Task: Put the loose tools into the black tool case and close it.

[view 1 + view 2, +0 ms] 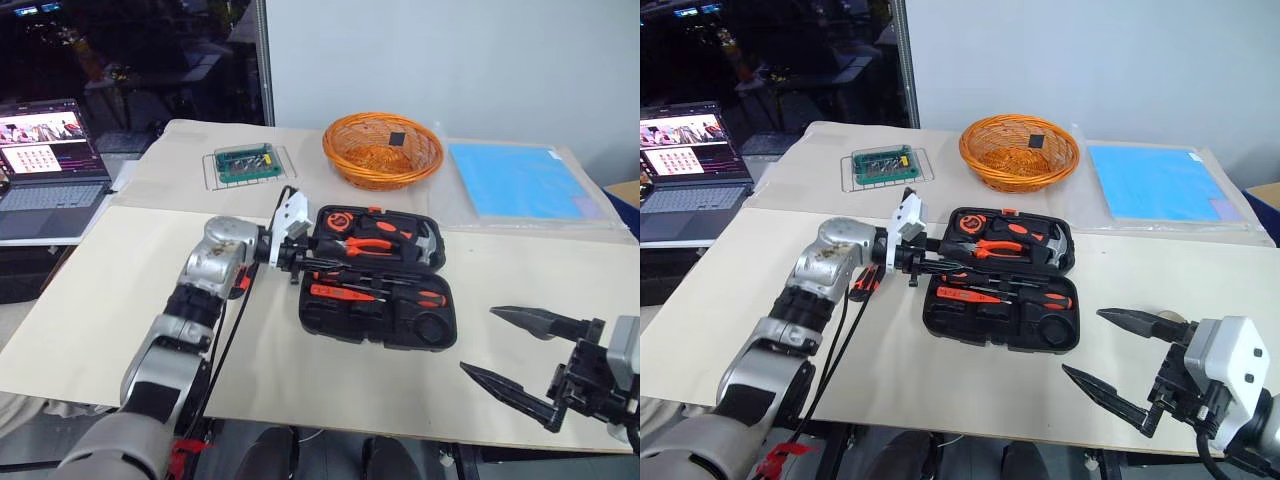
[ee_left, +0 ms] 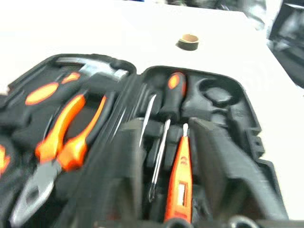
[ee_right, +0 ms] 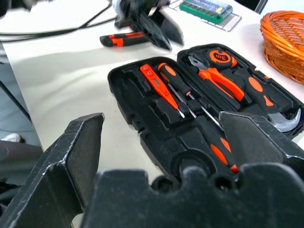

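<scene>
Case status: black tool case lay open at frame centre on the table, lid half toward upper frame holding pliers, hammer and tape measure in their recesses.

Base half contents: slim all-orange screwdriver and two black-and-orange screwdrivers were seated side by side. Round recess at the near end was vacant.

Loose items: utility knife lay on the table left of the case, just beyond my left gripper in the right wrist view. Tape roll stood on the table apart from the case, past its edge in the left wrist view.

Left gripper: at the case's left edge, pointing across it. Jaws stood partly open; I could not tell whether anything was pinched between them, and nothing showed there.

Right gripper: hung over the table at lower right of frame, clear of the case, jaws spread wide, holding nothing.

Step in hand (judgement): loading stage, approx. halfway; screwdrivers done, knife and roll outstanding, lid not yet shut.

Next move calls for: left arm to turn back to the knife, jaws opened, grip across the handle, then seat in its recess. Roll goes to the round recess. Lid closes last.
</scene>
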Robot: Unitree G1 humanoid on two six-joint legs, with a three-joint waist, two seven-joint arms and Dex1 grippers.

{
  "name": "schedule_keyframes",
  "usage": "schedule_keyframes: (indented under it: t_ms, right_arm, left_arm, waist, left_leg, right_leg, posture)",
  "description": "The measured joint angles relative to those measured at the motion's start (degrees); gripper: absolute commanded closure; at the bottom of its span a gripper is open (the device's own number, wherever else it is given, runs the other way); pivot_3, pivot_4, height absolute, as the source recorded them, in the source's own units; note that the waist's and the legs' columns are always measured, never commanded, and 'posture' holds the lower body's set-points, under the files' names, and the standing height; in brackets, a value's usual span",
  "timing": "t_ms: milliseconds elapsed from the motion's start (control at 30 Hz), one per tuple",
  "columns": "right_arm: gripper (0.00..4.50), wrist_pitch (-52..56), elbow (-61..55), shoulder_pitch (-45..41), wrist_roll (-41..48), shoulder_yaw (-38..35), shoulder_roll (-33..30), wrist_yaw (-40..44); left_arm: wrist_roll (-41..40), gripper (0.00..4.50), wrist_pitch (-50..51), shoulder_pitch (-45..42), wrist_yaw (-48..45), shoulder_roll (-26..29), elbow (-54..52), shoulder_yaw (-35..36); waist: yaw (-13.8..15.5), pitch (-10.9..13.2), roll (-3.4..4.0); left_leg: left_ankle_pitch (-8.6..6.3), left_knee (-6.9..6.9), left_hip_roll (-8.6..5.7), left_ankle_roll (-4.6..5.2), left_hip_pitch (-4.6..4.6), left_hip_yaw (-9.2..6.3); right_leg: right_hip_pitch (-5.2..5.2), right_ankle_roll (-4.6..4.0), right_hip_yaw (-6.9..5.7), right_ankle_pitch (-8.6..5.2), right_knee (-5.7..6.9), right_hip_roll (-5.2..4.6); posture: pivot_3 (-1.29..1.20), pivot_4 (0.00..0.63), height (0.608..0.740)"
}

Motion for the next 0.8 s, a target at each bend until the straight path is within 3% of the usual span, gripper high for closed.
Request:
schedule_keyframes:
  t_ms: [33, 267, 667, 800]
  right_arm:
    - [0.00, 0.00, 0.17, -0.38, -0.01, 0.17, -0.20, 0.05]
    - [0.00, 0.01, 1.06, -1.71, 0.00, 0.36, -1.39, 0.47]
    - [0.00, 0.07, 0.58, -0.06, 0.12, 0.07, -1.61, 0.47]
    - [0.00, 0.07, 0.49, -0.03, 0.13, 0.09, -1.62, 0.35]
  left_arm:
    - [0.07, 4.47, 1.04, 2.25, 1.78, -0.69, -1.89, -0.29]
    - [4.38, 4.47, 2.30, 8.55, 14.12, -3.12, -8.65, -3.34]
    - [7.66, 4.47, 2.10, 9.74, 19.19, -3.77, -9.18, -8.20]
    - [8.17, 4.47, 1.02, 9.78, 19.92, -3.55, -8.87, -8.99]
  waist:
    - [-0.01, 0.01, -0.01]
    - [0.41, -0.02, 0.03]
    - [0.19, -0.43, 0.37]
    - [0.09, -0.47, 0.34]
  left_leg:
    - [0.00, 0.00, 0.00, 0.00, 0.00, -0.01]
    - [-0.01, 0.01, -0.01, -0.02, 0.03, 0.02]
    - [-0.25, 0.01, 0.09, -0.42, 0.49, 0.07]
    - [-0.30, 0.01, 0.11, -0.49, 0.59, 0.09]
  right_leg:
    - [-0.01, -0.02, 0.00, 0.01, 0.01, 0.00]
    - [0.02, -0.01, 0.02, 0.01, 0.01, -0.01]
    - [0.35, -0.02, 0.03, 0.00, 0.01, -0.01]
    - [0.38, -0.37, 0.04, -0.20, -0.03, -0.05]
  posture:
    - [0.00, 0.150, 0.740]
    - [0.00, 0.150, 0.740]
    - [0.00, 0.150, 0.740]
    - [0.00, 0.150, 0.740]
